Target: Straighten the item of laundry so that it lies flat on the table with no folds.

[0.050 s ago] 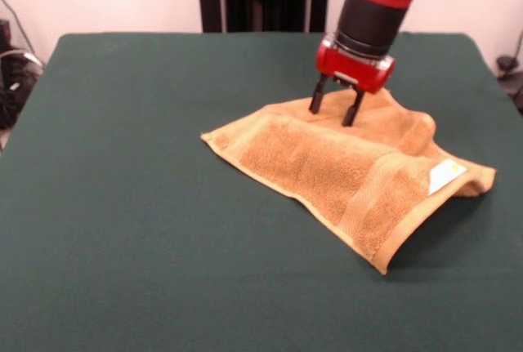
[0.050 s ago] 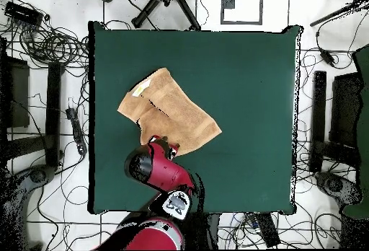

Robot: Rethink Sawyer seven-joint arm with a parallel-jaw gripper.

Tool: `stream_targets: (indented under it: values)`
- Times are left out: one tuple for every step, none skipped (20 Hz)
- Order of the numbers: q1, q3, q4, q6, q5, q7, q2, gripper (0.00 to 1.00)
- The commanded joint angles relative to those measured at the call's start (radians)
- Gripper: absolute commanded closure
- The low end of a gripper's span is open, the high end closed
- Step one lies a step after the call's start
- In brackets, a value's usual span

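The red-and-black two-fingered gripper (image 1: 336, 110) stood with its dark fingers apart, their tips down on the far edge of the small orange-tan terry hand towel (image 1: 327, 164), holding nothing as far as the front view showed. The towel lay on the large dark green felt-covered table (image 1: 122, 205), toward the side at the right of the front view, and it was not flat: the corner bearing the small white-and-yellow tag (image 1: 446, 175) was turned over on itself, and a soft rolled hump rose just behind that fold. To do this step well, the fingers would probably need to close on a single layer at the edge, lift only slightly, and draw the cloth away from the folded corner so the doubled part slides open rather than bunching. Grabbing two layers would likely drag the fold along. The looped pile looked thick and grippy, the woven border bands flatter and firmer, so an edge offered the better hold. The felt seemed likely to cling and resist sliding.
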Motion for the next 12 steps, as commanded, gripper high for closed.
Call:
stream_targets:
  values:
    - [0.002, 0.072, -0.097, 0.046, 0.067, 0.216, 0.091, 0.00]
    - [-0.013, 0.086, -0.077, 0.037, 0.052, 0.215, 0.076, 0.00]
    - [-0.029, 0.095, -0.062, 0.033, 0.036, 0.211, 0.065, 0.00]
    - [-0.052, 0.111, -0.045, 0.020, 0.016, 0.206, 0.054, 0.00]
    - [-0.084, 0.137, -0.029, 0.003, -0.006, 0.205, 0.046, 0.00]
    - [-0.098, 0.148, -0.017, -0.006, -0.019, 0.205, 0.041, 0.00]
    - [-0.112, 0.158, -0.006, -0.015, -0.033, 0.205, 0.036, 0.00]
    - [-0.102, 0.154, 0.003, -0.013, -0.030, 0.213, 0.030, 0.00]
    - [-0.082, 0.142, 0.008, -0.002, -0.018, 0.221, 0.023, 0.00]
    - [-0.054, 0.121, 0.009, 0.017, -0.002, 0.228, 0.017, 0.00]
    - [-0.040, 0.117, 0.013, 0.025, 0.008, 0.239, 0.012, 0.00]
    - [-0.034, 0.122, 0.016, 0.026, 0.014, 0.248, 0.009, 0.00]
